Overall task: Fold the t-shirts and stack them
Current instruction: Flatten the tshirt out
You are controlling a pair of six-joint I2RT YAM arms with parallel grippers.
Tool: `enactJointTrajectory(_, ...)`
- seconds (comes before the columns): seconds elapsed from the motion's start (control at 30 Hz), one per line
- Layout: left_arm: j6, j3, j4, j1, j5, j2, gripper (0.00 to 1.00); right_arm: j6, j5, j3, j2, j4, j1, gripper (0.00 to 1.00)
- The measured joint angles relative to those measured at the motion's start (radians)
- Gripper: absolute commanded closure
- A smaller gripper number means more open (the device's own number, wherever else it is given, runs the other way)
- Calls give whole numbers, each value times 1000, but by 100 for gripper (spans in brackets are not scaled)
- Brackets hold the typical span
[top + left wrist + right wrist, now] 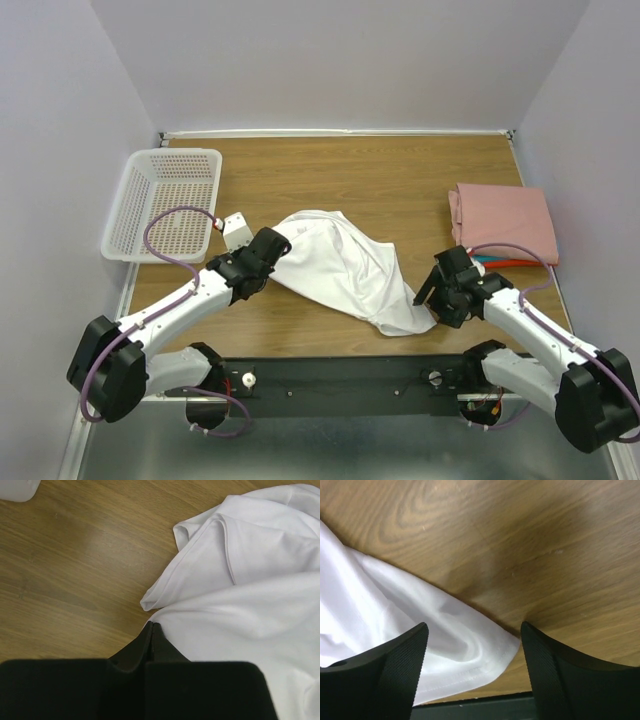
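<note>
A plain white t-shirt lies crumpled in the middle of the wooden table. My left gripper is at its upper-left edge. In the left wrist view its jaws are pressed together, with the shirt's edge meeting their tips, pinched there. My right gripper stands open at the shirt's lower-right corner. In the right wrist view that hemmed corner lies between the two fingers, untouched. A folded pink t-shirt rests at the right, with thin red-orange and blue ones showing under its near edge.
A white perforated basket stands at the table's back left. The black rail at the table's near edge runs just below the right gripper. Grey walls close in the table at the back and both sides.
</note>
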Motion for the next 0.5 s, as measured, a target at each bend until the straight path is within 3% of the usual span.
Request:
enactJointTrajectory(0.2,0,-6,10,1,0,-18,100,29,-24,-8,-3,-35,51,37)
enactJointTrajectory(0.23,0,-8,11,1,0,-23,100,31,-25,-10,-3,-39,53,48)
enactJointTrajectory(0.37,2,-21,25,1,1,-29,100,35,-28,-14,5,-43,55,62)
enactJointTrajectory(0.5,2,-22,26,1,1,-29,100,31,-36,-17,10,-48,60,86)
